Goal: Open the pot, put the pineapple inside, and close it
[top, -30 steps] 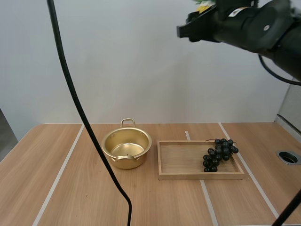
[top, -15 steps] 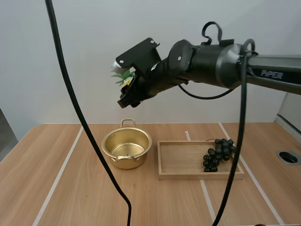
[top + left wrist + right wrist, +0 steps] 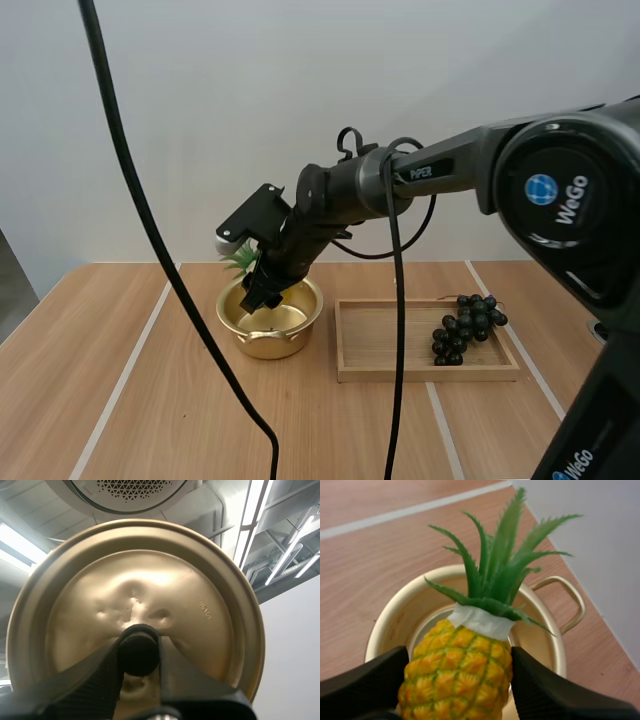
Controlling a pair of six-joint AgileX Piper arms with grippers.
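So the pot (image 3: 268,343) stands open: my left end effector (image 3: 139,655) is clamped on the lid (image 3: 150,580). My right end effector (image 3: 260,295) pinches the pineapple (image 3: 457,672), with the pot directly beneath it. What remains, I judge, is releasing the fruit inside, then replacing the lid.

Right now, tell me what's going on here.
The right gripper is shut on the pineapple and holds it at the mouth of the open pot. The left gripper is shut on the lid, pinching its knob. The grapes lie in the tray beside the pot, untouched.
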